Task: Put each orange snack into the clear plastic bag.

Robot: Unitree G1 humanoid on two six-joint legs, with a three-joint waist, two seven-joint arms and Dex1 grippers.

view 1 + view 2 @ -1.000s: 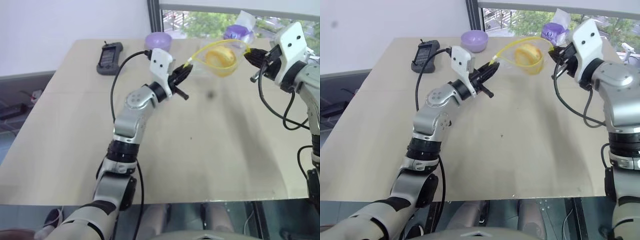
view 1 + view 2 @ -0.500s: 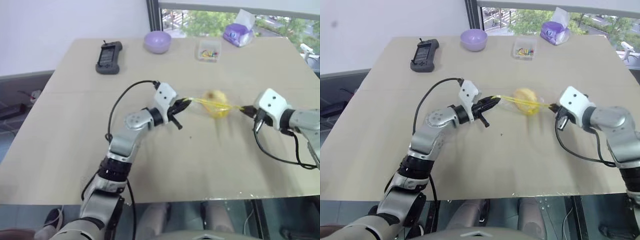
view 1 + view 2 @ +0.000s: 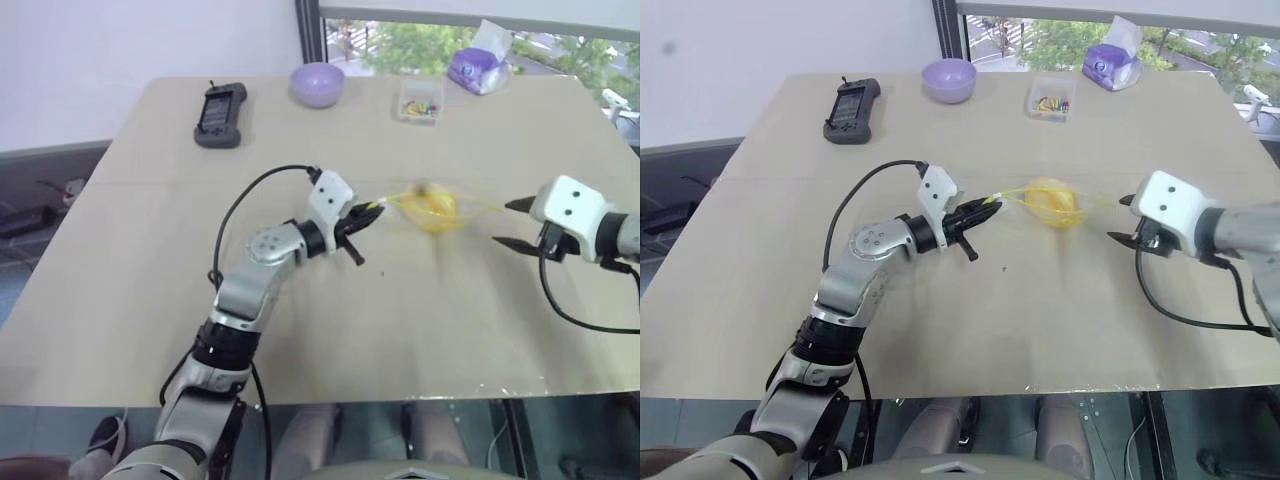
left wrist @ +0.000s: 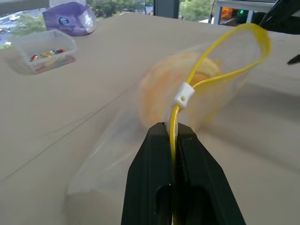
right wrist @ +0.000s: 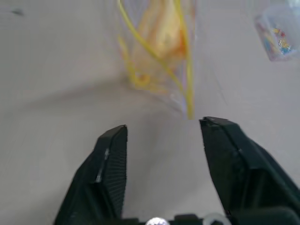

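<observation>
The clear plastic bag [image 3: 432,208] lies in the middle of the table with the orange snack [image 3: 1050,201] inside it, blurred. My left gripper [image 3: 366,214] is shut on the bag's yellow zip strip [image 4: 220,47] at the bag's left end; the left wrist view shows the strip pinched between its two black fingers [image 4: 154,140]. My right gripper [image 3: 512,223] stands open a little to the right of the bag, apart from it. In the right wrist view its fingers [image 5: 112,154] are spread wide with the strip's free end just past them.
Along the far side of the table [image 3: 400,330] stand a purple bowl [image 3: 317,84], a small clear box of colourful bits [image 3: 418,100] and a purple tissue pack [image 3: 477,68]. A black handheld device [image 3: 219,114] lies at the far left.
Both arms came down and back, bringing the bag with the snack from mid-air to the table. My right gripper has let go of the strip, opened and drawn off to the right.
</observation>
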